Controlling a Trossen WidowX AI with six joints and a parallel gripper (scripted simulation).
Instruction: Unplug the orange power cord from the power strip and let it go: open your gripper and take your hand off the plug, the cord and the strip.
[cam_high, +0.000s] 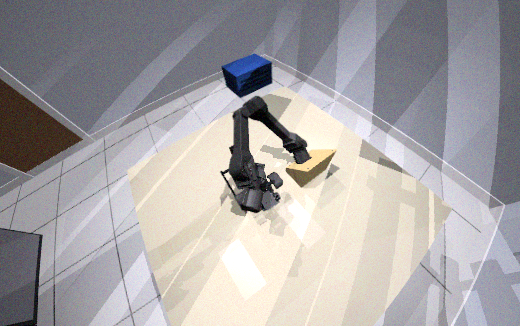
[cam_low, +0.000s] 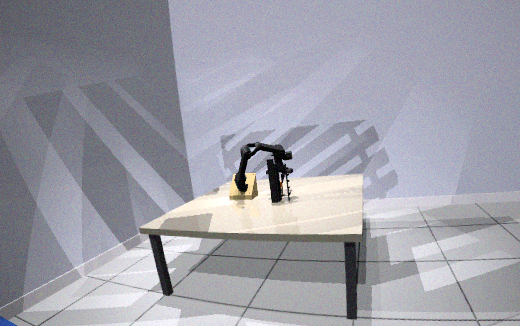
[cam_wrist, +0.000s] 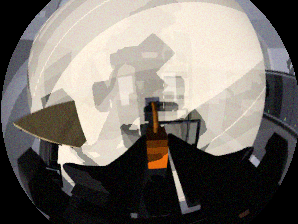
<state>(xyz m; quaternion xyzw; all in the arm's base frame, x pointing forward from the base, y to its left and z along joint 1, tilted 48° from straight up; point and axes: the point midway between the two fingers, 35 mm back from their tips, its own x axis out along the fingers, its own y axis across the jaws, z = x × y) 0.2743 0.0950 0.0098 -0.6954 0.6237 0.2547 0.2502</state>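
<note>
The orange plug shows in the wrist view between the two black fingers of my gripper, which is shut on it. The orange cord runs up from the plug, away from the fingers. In the exterior view, a tall black upright block that looks like the power strip stands on the table, with a speck of orange close beside it. The gripper is at this block, but its fingers are hard to make out there. Whether the plug still sits in a socket is hidden by the dark parts.
A yellow wedge-shaped block is at the arm's base. A thin dark frame stands close to the gripper. The table carries these things. A blue box is beyond the table's far corner.
</note>
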